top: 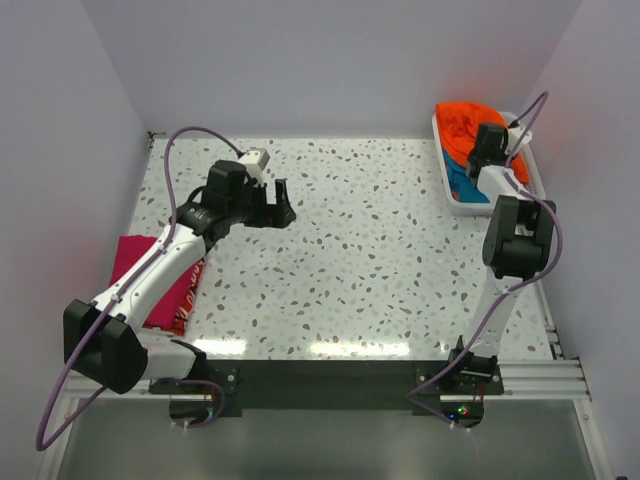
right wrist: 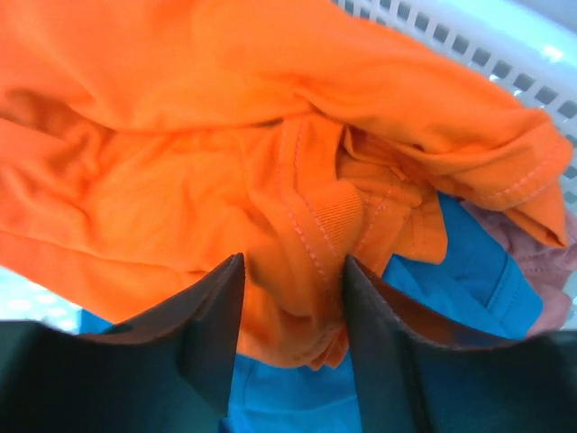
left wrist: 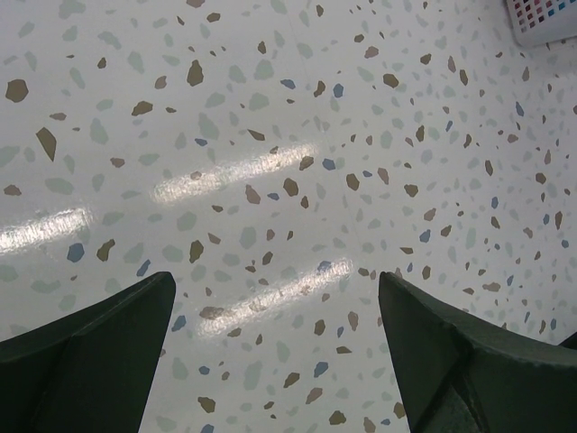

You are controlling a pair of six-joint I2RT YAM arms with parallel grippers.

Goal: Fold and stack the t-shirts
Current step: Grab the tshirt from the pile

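A crumpled bright orange t-shirt (top: 468, 118) (right wrist: 180, 135) lies on top in the white basket (top: 452, 205), over a teal-blue t-shirt (top: 460, 186) (right wrist: 478, 271). My right gripper (top: 488, 146) (right wrist: 293, 266) reaches down into the basket. Its fingers stand partly open on either side of a bunched fold of the orange cloth by the collar. A magenta-pink t-shirt (top: 138, 262) lies flat at the table's left edge, partly under the left arm. Over the bare speckled table, my left gripper (top: 278, 205) (left wrist: 275, 302) hangs wide open with nothing in it.
The basket's lattice wall (right wrist: 469, 45) stands just behind the orange cloth, and its corner (left wrist: 541, 18) shows in the left wrist view. A pale pink cloth (right wrist: 541, 262) lies beside the teal one. White walls close off the table's back and sides.
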